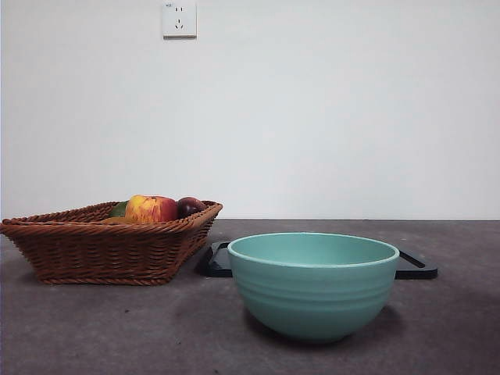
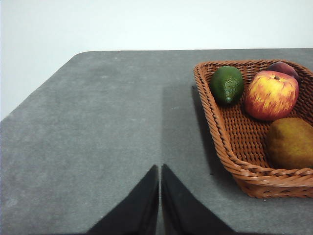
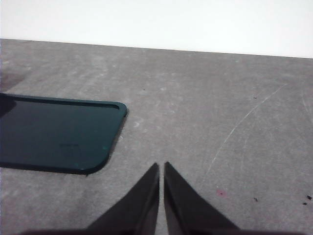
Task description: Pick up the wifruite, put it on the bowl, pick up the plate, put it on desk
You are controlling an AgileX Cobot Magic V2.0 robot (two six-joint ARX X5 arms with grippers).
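Note:
The wifruite [image 2: 291, 142], a dull orange-brown oval, lies in the wicker basket [image 2: 220, 132] beside a red-yellow apple [image 2: 271, 95]. My left gripper [image 2: 160, 169] is shut and holds nothing; it hovers over the bare desk [image 2: 98, 137], apart from the basket's rim. The teal-green bowl [image 1: 312, 285] stands upright at the front of the desk [image 1: 94, 328]. A dark flat plate [image 1: 418, 266] lies right behind the bowl. My right gripper [image 3: 162, 166] is shut on nothing, above the desk beside a rounded corner of the plate [image 3: 54, 132]. Neither arm shows in the front view.
The basket [image 1: 109, 246] sits at the left in the front view, with the apple [image 1: 151, 208] and a dark purple fruit [image 1: 190, 205] showing above its rim. A green avocado [image 2: 227, 84] also lies in it. A white wall runs behind the desk.

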